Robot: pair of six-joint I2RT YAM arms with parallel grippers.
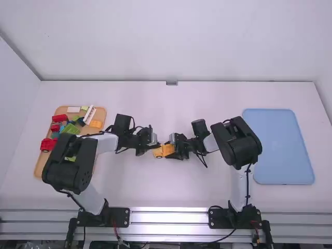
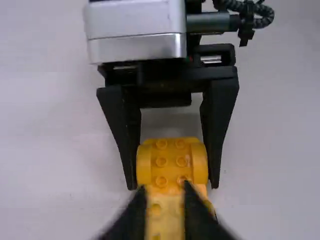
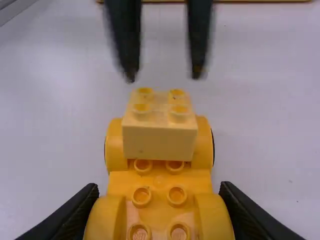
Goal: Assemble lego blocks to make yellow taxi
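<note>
Near the table's middle, my right gripper (image 1: pixel 174 148) is shut on an orange car base (image 1: pixel 167 149). In the right wrist view, my right gripper (image 3: pixel 159 200) has its fingers against both sides of the car base (image 3: pixel 160 187). A pale yellow block (image 3: pixel 160 137) sits across the car's far end, between its rounded wheel arches. My left gripper (image 1: pixel 152 145) is at that end. The left wrist view has my left gripper (image 2: pixel 167 202) with fingers on either side of the yellow block (image 2: pixel 165 220); from the right wrist view they stand apart, just beyond it.
A wooden tray (image 1: pixel 39 165) at the left holds several loose blocks, including a red car (image 1: pixel 47 144) and a white piece (image 1: pixel 90 114). At the right lies a blue tray (image 1: pixel 280 145). The left forearm partly covers the wooden tray.
</note>
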